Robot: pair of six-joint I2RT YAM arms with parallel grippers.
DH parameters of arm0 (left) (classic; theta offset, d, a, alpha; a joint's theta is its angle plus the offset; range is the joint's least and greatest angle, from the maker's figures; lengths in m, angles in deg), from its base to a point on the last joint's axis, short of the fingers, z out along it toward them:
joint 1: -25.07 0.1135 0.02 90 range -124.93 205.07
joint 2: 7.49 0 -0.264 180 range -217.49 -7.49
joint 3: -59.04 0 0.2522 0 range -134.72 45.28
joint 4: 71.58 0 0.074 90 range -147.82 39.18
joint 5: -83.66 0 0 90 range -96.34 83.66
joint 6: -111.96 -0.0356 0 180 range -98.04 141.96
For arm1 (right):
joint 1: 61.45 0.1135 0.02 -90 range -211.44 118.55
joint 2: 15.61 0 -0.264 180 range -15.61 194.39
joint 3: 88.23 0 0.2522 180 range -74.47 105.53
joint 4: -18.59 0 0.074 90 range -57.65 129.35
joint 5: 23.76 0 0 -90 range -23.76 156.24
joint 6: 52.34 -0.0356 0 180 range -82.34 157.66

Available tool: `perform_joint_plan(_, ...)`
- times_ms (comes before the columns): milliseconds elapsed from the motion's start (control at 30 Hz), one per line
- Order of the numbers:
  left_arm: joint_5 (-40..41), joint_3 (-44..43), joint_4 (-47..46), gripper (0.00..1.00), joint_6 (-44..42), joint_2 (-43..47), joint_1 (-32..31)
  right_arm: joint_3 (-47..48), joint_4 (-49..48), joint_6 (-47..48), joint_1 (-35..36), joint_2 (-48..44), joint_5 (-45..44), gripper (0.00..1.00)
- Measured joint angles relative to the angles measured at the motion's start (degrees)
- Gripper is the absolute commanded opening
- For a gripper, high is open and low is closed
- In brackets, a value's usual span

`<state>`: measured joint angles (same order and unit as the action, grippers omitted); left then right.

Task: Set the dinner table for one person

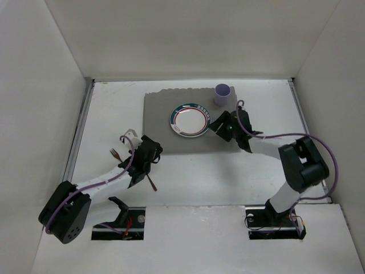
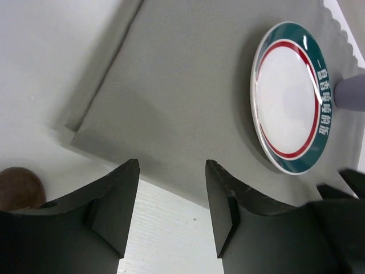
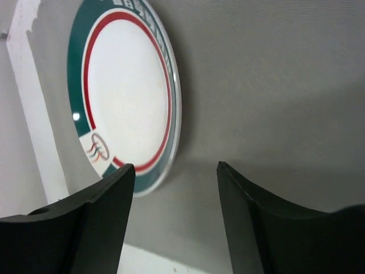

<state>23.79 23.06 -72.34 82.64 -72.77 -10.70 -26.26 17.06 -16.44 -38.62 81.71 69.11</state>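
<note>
Smooth white dinner table [image 1: 199, 177], grey cloth placemat [image 1: 159, 114], round glossy plate [image 1: 190, 120].

Plate [image 1: 190, 120] on the mat [image 1: 159, 125] ahead of me, cup [image 1: 222, 94] just far-right of it, fork [image 1: 116, 153] left on the table [image 1: 194, 182].

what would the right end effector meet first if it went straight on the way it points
Probably the grey cloth placemat, between its open fingers, beside the round white plate with green and red rim; depth unclear.
</note>
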Motion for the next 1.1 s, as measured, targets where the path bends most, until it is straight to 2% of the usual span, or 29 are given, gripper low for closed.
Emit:
perform_joint_plan(267, 1.6, 0.0, 5.0, 0.48, 4.4, 0.1, 1.1, -15.9, 0.3, 3.4, -1.1, -25.2, -7.8, 0.66)
perform_joint_plan(467, 1.5, 0.0, 5.7, 0.48, 5.7, -1.7, 2.1, -26.6, 4.0, 2.8, -7.3, -34.9, -13.1, 0.65)
perform_joint_plan(633, 1.4, 0.0, 5.5, 0.48, 6.1, -2.8, 2.3, -27.8, 6.8, 2.8, -10.1, -34.9, -14.3, 0.62)
perform_joint_plan(667, 1.4, 0.0, 5.5, 0.48, 6.1, -3.3, 2.4, -27.8, 6.8, 2.8, -10.1, -34.5, -14.3, 0.60)
perform_joint_plan(700, 1.3, 0.0, 5.4, 0.48, 6.2, -3.8, 2.5, -27.8, 6.7, 2.9, -10.1, -33.8, -14.3, 0.54)
perform_joint_plan(867, 0.9, 0.0, 4.4, 0.47, 6.3, -5.9, 2.9, -27.3, 6.7, 3.0, -10.4, -29.1, -13.4, 0.50)
perform_joint_plan(933, 0.6, 0.0, 3.9, 0.46, 6.3, -6.4, 3.2, -27.3, 6.3, 3.0, -10.9, -28.6, -12.9, 0.44)
perform_joint_plan(1100, 0.5, 0.0, 2.3, 0.43, 6.3, -7.3, 3.7, -26.2, 4.7, 3.1, -11.1, -26.3, -11.8, 0.36)
